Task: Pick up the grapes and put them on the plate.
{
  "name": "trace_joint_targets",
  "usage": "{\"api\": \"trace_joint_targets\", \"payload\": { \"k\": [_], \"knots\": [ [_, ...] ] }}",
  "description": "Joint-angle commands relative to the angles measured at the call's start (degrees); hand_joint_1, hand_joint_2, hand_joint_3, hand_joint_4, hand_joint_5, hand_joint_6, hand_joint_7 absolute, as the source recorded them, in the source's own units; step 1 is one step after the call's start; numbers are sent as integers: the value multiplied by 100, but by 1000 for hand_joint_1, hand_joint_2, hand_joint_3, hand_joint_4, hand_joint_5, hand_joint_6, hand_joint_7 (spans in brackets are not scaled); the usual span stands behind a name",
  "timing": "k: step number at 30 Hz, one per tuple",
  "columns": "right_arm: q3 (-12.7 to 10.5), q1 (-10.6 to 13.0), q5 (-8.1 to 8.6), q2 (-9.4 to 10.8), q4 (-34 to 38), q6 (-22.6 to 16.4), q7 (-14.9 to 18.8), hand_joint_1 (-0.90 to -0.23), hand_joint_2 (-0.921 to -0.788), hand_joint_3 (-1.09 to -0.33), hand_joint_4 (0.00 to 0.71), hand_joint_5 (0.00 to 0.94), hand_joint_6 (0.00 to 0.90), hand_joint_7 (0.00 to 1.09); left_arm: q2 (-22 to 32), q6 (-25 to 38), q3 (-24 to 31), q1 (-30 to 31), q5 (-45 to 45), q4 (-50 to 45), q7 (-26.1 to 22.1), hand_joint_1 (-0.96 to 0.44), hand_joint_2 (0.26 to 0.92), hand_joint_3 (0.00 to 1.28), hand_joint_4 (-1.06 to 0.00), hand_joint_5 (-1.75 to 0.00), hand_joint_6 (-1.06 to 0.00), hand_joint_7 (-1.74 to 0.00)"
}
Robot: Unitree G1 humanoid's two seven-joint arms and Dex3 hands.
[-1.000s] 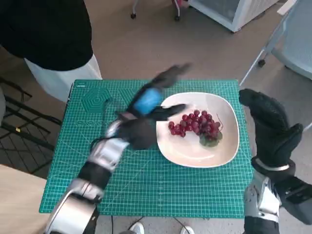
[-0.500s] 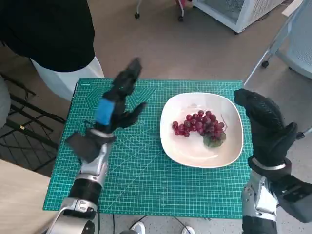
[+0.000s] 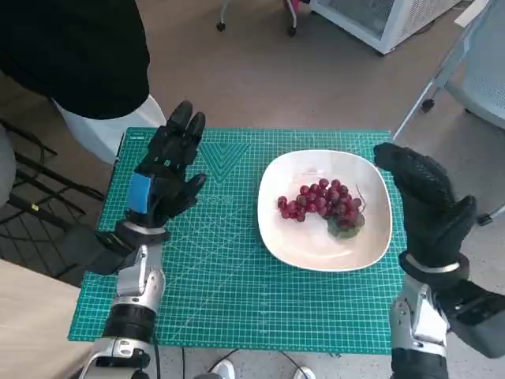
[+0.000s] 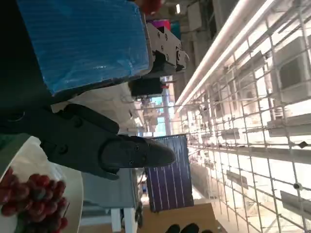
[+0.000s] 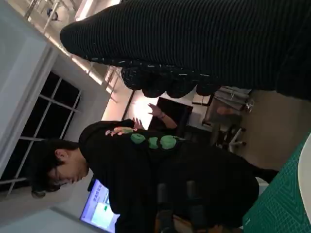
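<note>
A bunch of red grapes point(image 3: 322, 203) with a green leaf lies in the white plate point(image 3: 288, 241) on the right half of the green mat point(image 3: 229, 292). My left hand point(image 3: 164, 178) is raised over the mat's left side, well apart from the plate, fingers spread and holding nothing. My gloved right hand point(image 3: 427, 204) stands upright just beyond the plate's right rim, fingers apart and empty. The left wrist view catches the grapes point(image 4: 34, 196) on the plate point(image 4: 73, 191) past my black fingers point(image 4: 104, 150).
A person in a black top point(image 3: 71, 47) stands at the mat's far left corner and also shows in the right wrist view as a person point(image 5: 146, 170). A chair leg point(image 3: 430, 75) and a white cabinet point(image 3: 379, 20) lie beyond the table on the right.
My left hand has drawn back from the plate to the left and risen upright with fingers spread. The grapes stay on the plate. The right hand has barely moved.
</note>
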Motion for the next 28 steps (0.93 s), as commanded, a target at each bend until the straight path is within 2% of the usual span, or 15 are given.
{"api": "trace_joint_targets", "payload": {
  "k": [1,16,28],
  "knots": [
    [61,46,-45,15,92,103,37,-519,-921,-538,223,1,105,236,-24,2,50,104,93,-92,-28,-454,921,228,-214,-12,-339,-26],
    [95,52,12,-39,112,113,144,-523,-921,-535,224,1,104,240,-84,-162,116,182,254,-32,-90,-482,921,230,-228,-9,-323,-11],
    [95,55,-6,-22,218,48,221,-518,-921,-533,222,0,101,243,-162,-250,120,316,272,-149,-109,-488,921,227,-240,-11,-327,-9]
  ]
}}
